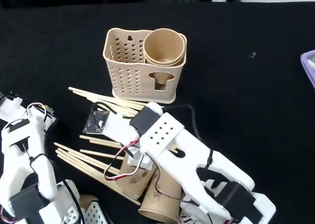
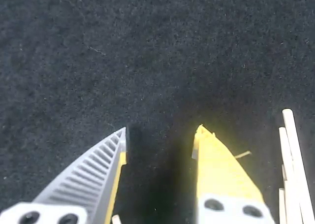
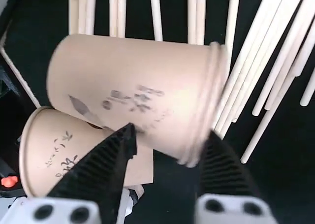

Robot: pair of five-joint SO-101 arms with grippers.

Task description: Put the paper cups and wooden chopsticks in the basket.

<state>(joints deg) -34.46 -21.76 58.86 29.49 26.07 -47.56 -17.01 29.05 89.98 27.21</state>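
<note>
Right claw (image 3: 171, 132) is hanging open over the rim end of a cup (image 3: 133, 91) that is lying on its side near the desk's (image 1: 236, 86) front edge, with the jaws spread either side of it and contact unclear. A second cup (image 3: 49, 150) is lying just beside it, and chopsticks (image 1: 108, 100) are lying scattered between these and the basket (image 1: 128, 71). Left claw (image 2: 161, 129) is sitting open over bare desk by the left edge, about midway front to back, while nested cups (image 1: 164, 46) are standing upright in the basket's right compartment, mid-desk.
</note>
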